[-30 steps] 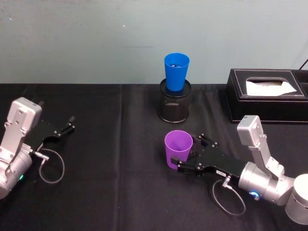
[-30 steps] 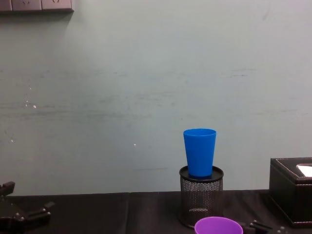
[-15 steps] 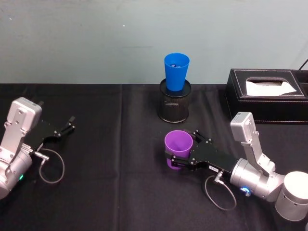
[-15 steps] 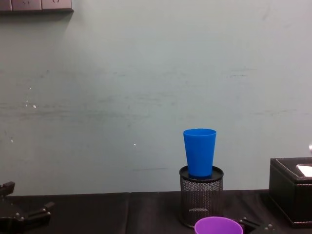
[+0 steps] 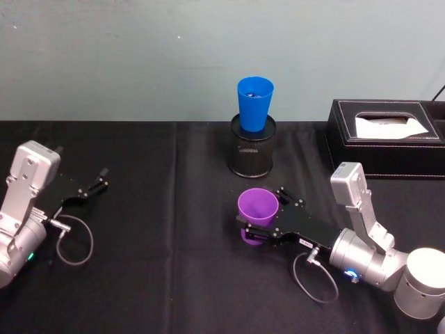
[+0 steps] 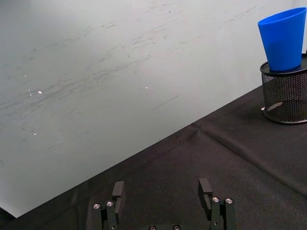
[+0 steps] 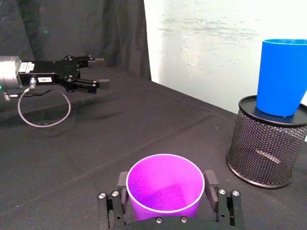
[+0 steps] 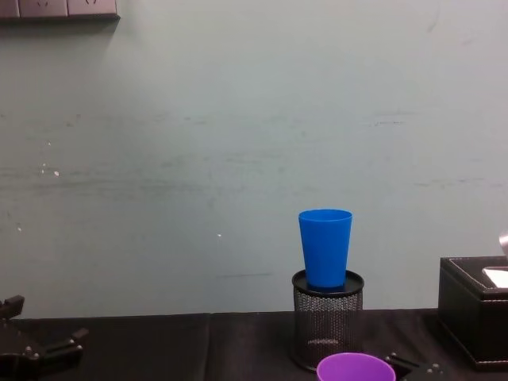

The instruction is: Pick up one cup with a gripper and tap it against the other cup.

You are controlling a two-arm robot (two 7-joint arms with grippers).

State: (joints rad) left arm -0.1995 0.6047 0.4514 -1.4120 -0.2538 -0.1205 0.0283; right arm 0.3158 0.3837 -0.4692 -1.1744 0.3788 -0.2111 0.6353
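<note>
1. Purple cup [image 5: 258,206] stands upright on the table [image 5: 174,271], between the fingers [image 7: 210,181] of the right claw [image 7: 166,188], which reach around the lower part of its wall. It is not yet lifted.
2. Its jaws stand apart at about the rim's width, one on each side of the cup. I cannot tell whether the pads touch the wall, so I judge the claw has no firm hold so far.
3. The step in hand looks like closing on the cup. Close slowly and evenly, so both pads meet the smooth wall together and neither shoves the cup sideways or tips it.
4. Squeeze lightly, since thin plastic probably flexes. The taper should help: the wider top would wedge down between the pads and not slip through.
5. Blue cup [image 5: 254,103] sits beyond the claw's tips and higher up, standing on the closed top of a mesh holder [image 5: 253,154], well apart from the purple cup.
6. Lift straight up first, until the purple cup clears the holder's rim and is level with the blue wall. Only then move forward.
7. Tap wall to wall, and softly. The blue cup seems only to rest on the holder, so a hard knock could tilt it or topple the holder.
8. Left claw [image 5: 94,186] is held just above the table far off to the right claw's left, its fingers spread and empty, idle.
</note>
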